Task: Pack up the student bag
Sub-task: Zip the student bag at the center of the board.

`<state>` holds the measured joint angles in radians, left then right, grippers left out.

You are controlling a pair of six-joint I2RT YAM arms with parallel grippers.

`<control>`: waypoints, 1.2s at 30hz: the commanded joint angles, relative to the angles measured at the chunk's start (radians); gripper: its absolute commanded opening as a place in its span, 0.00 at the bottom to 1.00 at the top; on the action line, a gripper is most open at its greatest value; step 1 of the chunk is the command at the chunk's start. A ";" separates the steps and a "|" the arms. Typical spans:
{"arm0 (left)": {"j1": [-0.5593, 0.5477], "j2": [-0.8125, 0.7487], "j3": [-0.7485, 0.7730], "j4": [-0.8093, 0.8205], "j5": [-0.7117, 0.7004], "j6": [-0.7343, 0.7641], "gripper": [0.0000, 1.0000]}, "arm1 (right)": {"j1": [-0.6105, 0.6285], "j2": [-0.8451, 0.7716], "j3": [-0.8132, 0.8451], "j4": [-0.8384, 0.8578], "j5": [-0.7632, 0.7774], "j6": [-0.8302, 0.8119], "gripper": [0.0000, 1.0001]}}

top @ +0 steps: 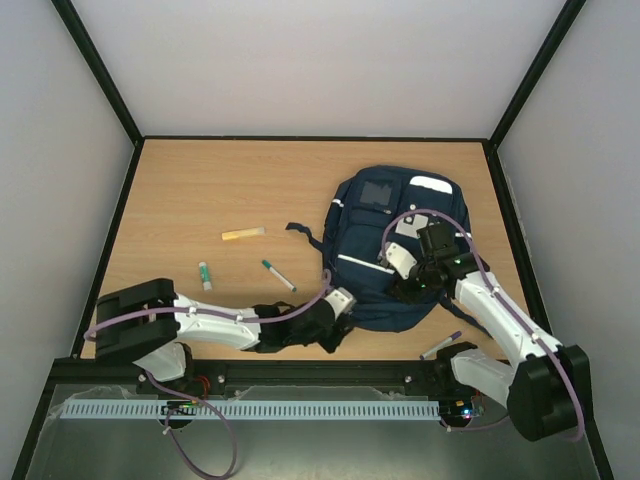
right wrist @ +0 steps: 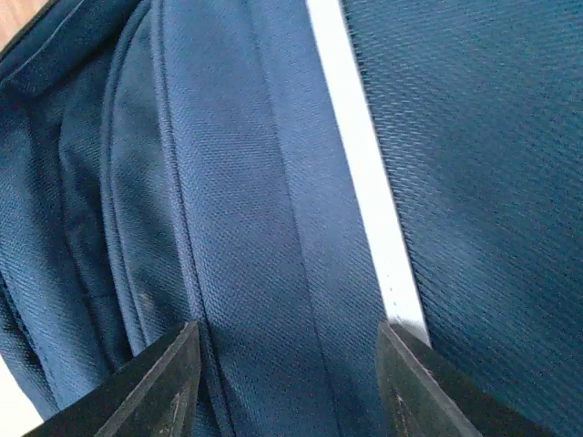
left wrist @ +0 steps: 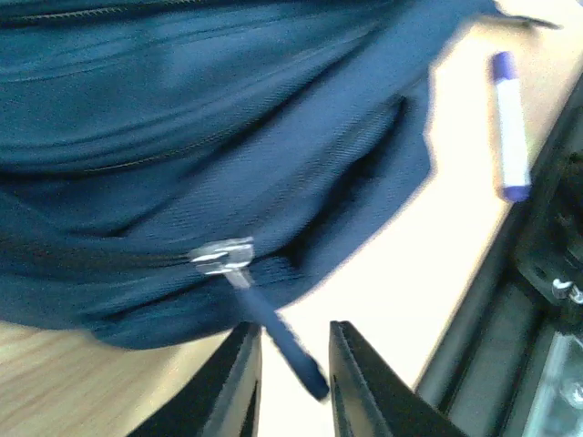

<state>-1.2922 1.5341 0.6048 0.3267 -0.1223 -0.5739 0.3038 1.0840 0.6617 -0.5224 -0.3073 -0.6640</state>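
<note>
The navy student bag point(top: 385, 215) lies flat at the right middle of the table, its white stripes facing up. My left gripper point(top: 347, 305) is at the bag's near-left edge. In the left wrist view it point(left wrist: 291, 369) is open, and the blue pull tab point(left wrist: 284, 344) of a metal zip slider point(left wrist: 222, 255) hangs between the jaws, not clamped. My right gripper point(top: 408, 281) rests on top of the bag. In the right wrist view it point(right wrist: 287, 364) is wide open, fingers against the navy fabric point(right wrist: 228, 182) beside a white stripe point(right wrist: 364, 182).
On the table left of the bag lie a yellow stick point(top: 243, 234), a green-capped glue stick point(top: 205, 275) and a green-capped marker point(top: 278, 275). A purple-capped marker point(top: 440, 346) lies by the near edge, also in the left wrist view point(left wrist: 510, 123). Black frame rails border the table.
</note>
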 commanded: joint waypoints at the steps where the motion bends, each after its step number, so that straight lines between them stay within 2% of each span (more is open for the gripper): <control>1: -0.071 -0.029 0.088 -0.064 0.045 0.059 0.33 | -0.055 -0.096 0.051 -0.053 0.114 0.072 0.57; 4: -0.069 -0.133 0.078 -0.146 0.004 0.090 0.54 | -0.127 -0.133 0.068 -0.088 0.160 0.086 0.67; 6: -0.049 -0.202 0.075 -0.206 -0.024 0.109 0.64 | -0.186 -0.135 0.074 -0.094 0.195 0.097 0.74; 8: -0.001 -0.258 0.077 -0.266 -0.057 0.106 0.71 | -0.248 -0.125 0.075 -0.082 0.220 0.110 0.81; 11: 0.135 -0.289 0.087 -0.333 -0.079 0.052 0.77 | -0.339 -0.083 0.083 -0.054 0.215 0.128 0.85; 13: 0.250 -0.261 0.107 -0.350 -0.018 0.018 0.78 | -0.421 -0.032 0.108 -0.053 0.179 0.144 0.89; 17: 0.397 -0.135 0.210 -0.371 0.019 -0.038 0.79 | -0.511 0.095 0.162 -0.067 0.125 0.164 0.98; 24: 0.488 0.073 0.249 -0.226 0.126 -0.100 0.76 | -0.522 0.300 0.209 -0.028 0.067 0.204 0.99; 27: 0.487 0.137 0.234 -0.159 0.185 -0.121 0.72 | -0.520 0.402 0.264 -0.034 0.035 0.215 0.96; 30: 0.472 0.177 0.209 -0.086 0.243 -0.144 0.64 | -0.506 0.480 0.307 -0.023 0.019 0.221 0.93; 36: 0.365 0.188 0.191 -0.035 0.237 -0.141 0.48 | -0.415 0.620 0.403 -0.008 0.023 0.249 0.86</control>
<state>-0.8505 1.7111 0.8158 0.2195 0.0719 -0.7067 -0.1841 1.6081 1.0035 -0.6086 -0.2615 -0.4732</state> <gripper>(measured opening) 0.523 0.874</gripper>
